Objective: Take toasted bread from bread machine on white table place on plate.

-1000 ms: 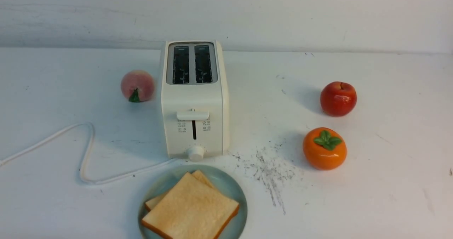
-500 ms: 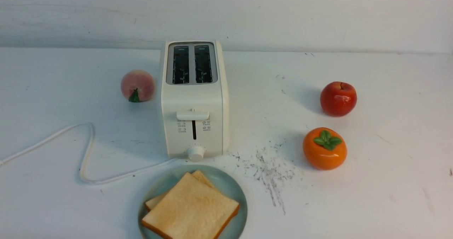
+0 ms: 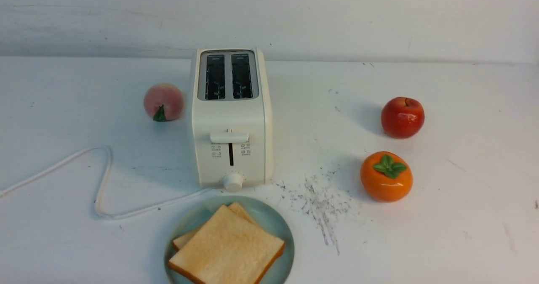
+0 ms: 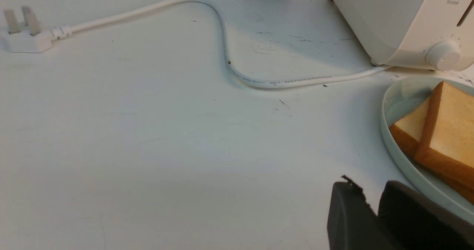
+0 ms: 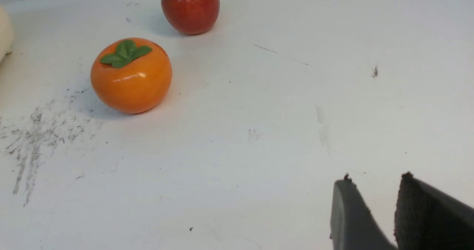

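Blue-green plate (image 3: 276,221) holds both toasted bread (image 3: 227,250) slices; each gripper (image 4: 374,200) (image 5: 374,194) parted, empty.

A: Where's my stuff, quick?

B: Bread machine (image 3: 230,120) centre frame on the white table (image 3: 442,233). Plate (image 3: 276,221) right below it at the bottom edge, both slices of toasted bread (image 3: 227,250) stacked on it, top one overlapping the other.

A: Rest?

B: Peach (image 3: 163,102) just left of the bread machine. Apple (image 3: 402,117) far right, persimmon (image 3: 386,176) below it. Cord (image 3: 101,179) loops lower left, plug (image 4: 22,35) at its end.
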Robot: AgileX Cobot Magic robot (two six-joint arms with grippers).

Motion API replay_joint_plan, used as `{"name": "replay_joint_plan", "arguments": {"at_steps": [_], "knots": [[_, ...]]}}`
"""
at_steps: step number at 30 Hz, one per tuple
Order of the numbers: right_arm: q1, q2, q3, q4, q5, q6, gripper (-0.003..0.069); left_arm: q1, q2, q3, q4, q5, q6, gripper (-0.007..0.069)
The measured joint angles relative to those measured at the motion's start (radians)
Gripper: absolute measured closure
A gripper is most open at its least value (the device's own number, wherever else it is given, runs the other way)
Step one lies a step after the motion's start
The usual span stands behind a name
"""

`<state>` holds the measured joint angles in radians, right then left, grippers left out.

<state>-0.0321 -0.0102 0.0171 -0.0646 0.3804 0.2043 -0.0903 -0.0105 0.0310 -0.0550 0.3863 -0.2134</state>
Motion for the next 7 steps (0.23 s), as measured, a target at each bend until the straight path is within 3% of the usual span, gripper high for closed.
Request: {"name": "replay_joint_plan", "arguments": {"at_steps": [7], "knots": [[0.000, 0.000, 0.000, 0.000, 0.000, 0.000, 0.0451, 0.000, 0.000, 0.000, 0.000, 0.000, 0.000, 0.0496]]}}
